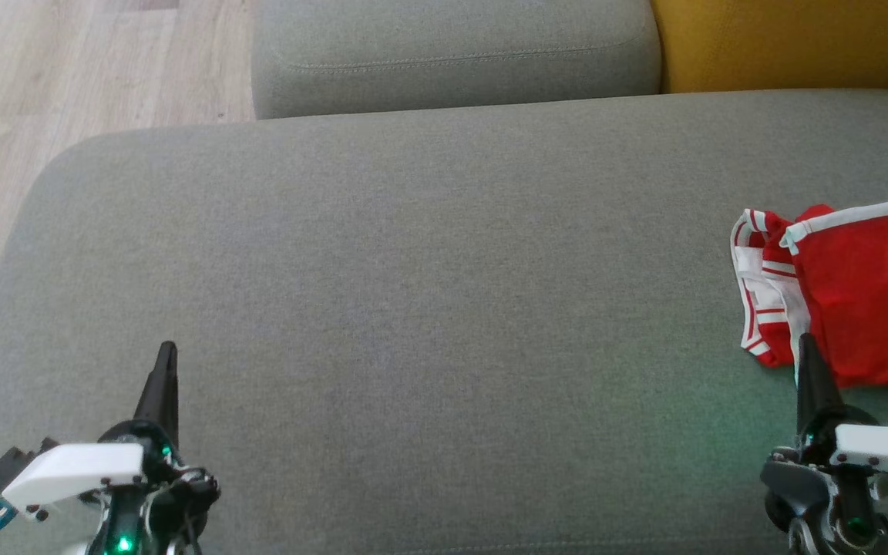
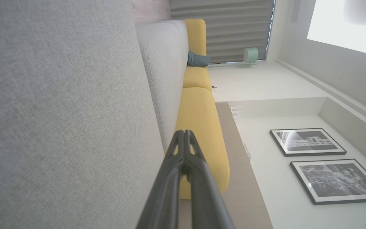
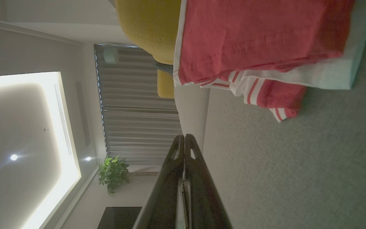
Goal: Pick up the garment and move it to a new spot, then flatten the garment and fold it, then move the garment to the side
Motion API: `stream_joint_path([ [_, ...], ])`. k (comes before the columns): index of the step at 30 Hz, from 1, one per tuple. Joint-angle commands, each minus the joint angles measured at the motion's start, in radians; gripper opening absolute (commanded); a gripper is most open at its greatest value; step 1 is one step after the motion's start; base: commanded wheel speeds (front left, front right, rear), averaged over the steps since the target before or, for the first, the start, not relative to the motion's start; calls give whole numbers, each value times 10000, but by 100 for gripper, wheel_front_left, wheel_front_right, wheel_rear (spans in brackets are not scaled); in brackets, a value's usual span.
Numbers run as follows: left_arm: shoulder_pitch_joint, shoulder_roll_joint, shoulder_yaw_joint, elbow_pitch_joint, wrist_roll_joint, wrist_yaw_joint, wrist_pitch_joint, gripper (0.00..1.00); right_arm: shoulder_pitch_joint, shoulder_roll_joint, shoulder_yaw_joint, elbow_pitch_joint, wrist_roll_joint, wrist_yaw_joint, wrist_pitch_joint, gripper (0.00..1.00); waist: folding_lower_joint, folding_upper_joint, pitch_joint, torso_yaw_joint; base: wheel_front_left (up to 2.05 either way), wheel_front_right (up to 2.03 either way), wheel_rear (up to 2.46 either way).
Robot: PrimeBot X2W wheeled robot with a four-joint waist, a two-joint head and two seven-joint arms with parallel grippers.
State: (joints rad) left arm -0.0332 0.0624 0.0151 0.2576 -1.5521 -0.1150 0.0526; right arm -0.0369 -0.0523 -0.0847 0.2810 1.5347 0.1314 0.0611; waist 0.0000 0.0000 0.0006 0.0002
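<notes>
You have the red garment (image 1: pixel 860 301) lying folded at the right edge of the grey sofa seat (image 1: pixel 428 270); your right gripper (image 1: pixel 804 343) sits just beside its near edge, fingers pressed together, holding nothing; your left gripper (image 1: pixel 169 351), likewise closed and empty, hovers well apart at the lower left.

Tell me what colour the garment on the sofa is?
The garment is red with white stripes and edging, clearest in the head view.
</notes>
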Motion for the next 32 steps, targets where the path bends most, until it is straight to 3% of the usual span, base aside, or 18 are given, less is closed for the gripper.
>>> stream_joint_path([
  [1,-604,164,425,-250,-250,-95,101,0,-637,-201,120,-378,286,-7,90,0,0,0,3,0,0,0,0],
  [8,-716,156,603,-143,-885,-157,297,0,-683,-195,6,-380,986,-7,283,0,0,0,25,-2,0,0,0],
  [32,-723,86,701,-137,-803,-157,376,0,-690,-138,-74,-375,920,-7,347,0,0,0,25,-2,0,0,0],
])
